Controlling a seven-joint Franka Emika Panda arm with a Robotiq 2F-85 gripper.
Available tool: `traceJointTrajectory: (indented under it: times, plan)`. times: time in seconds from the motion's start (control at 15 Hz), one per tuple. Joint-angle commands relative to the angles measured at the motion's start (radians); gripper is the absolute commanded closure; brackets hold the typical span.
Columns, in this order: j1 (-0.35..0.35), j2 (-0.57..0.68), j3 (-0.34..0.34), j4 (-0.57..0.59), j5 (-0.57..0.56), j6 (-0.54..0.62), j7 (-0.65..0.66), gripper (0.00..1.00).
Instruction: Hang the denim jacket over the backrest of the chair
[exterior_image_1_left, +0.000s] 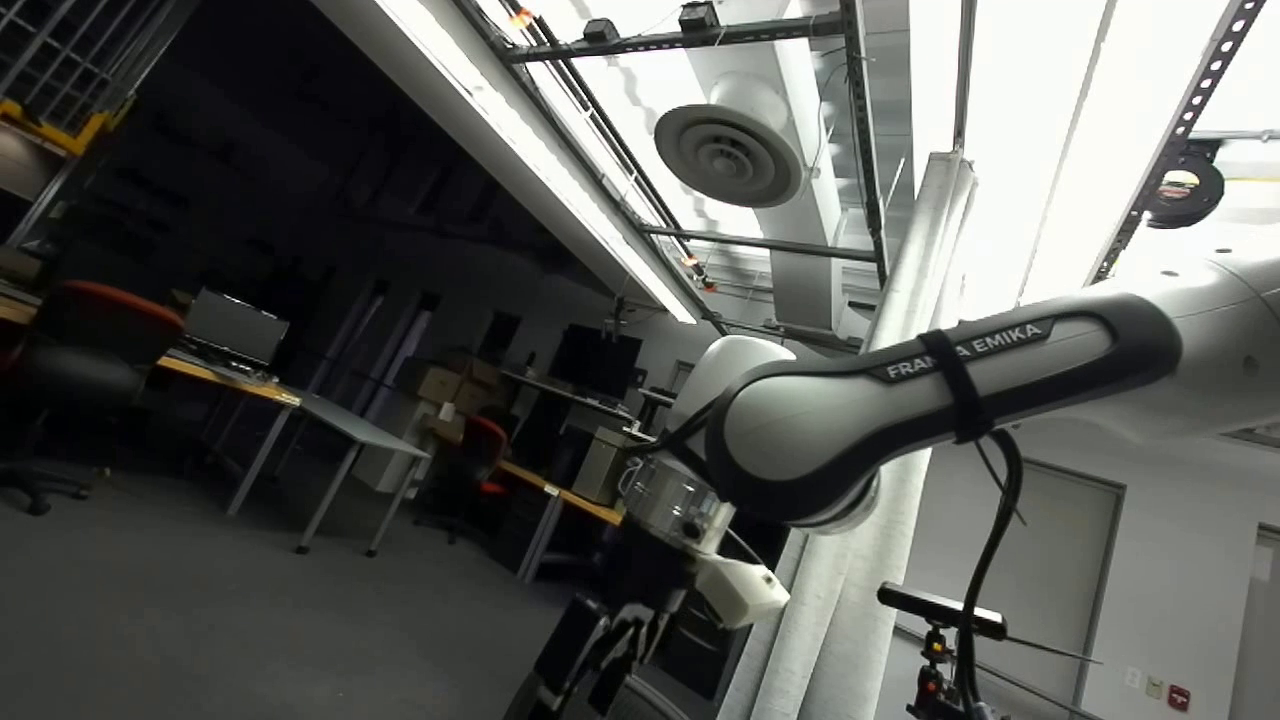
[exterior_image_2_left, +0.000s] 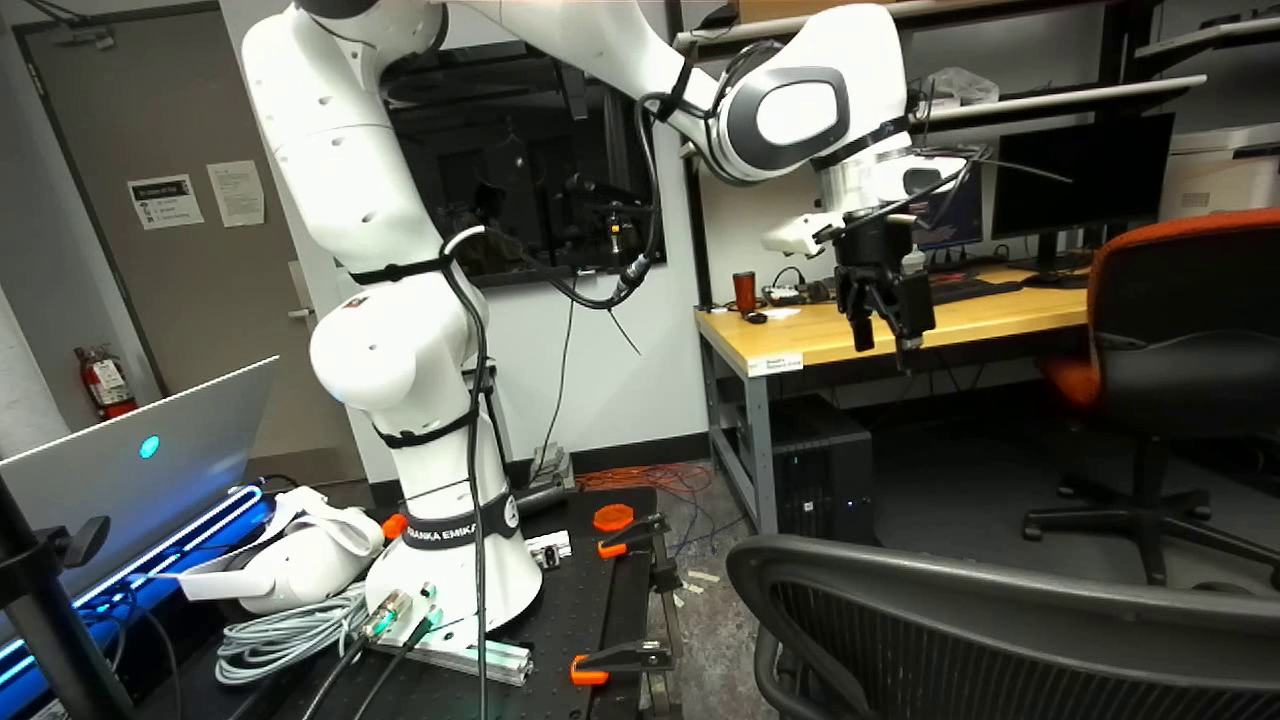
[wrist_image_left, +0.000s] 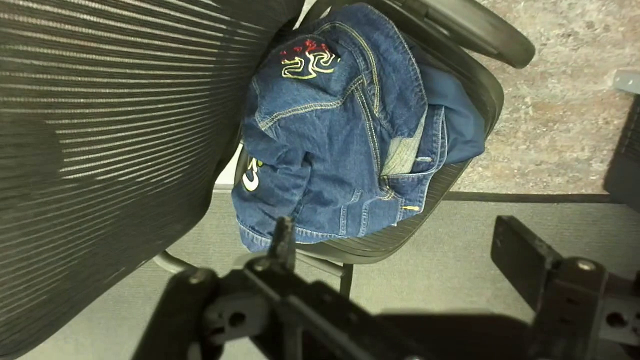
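The denim jacket lies crumpled on the seat of a dark mesh chair in the wrist view. It is dark blue with pale stitching, red and yellow embroidery and a white mark. The chair's backrest fills the left of the wrist view. The backrest also shows at the lower right of an exterior view, where the jacket is hidden. My gripper is open and empty, above the chair and apart from the jacket. It shows in both exterior views, pointing downward.
A chair armrest sticks out beside the seat. A wooden desk with a monitor stands behind the gripper. An orange and black office chair stands at the right. The robot's black base table has orange clamps at its edge.
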Motion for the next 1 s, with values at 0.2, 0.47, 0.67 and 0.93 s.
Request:
traceJointTrajectory:
  times: [0.2,0.47,0.67,0.93]
  plan:
    - [0.013,0.028,-0.002,0.012,-0.001,0.024,0.002,0.0]
    - [0.009,0.076,-0.003,0.03,-0.019,0.026,0.005,0.0]
    - [0.011,0.17,-0.002,0.05,-0.032,0.053,0.004,0.0]
    - [0.015,0.313,-0.003,0.083,-0.061,0.12,0.008,0.0]
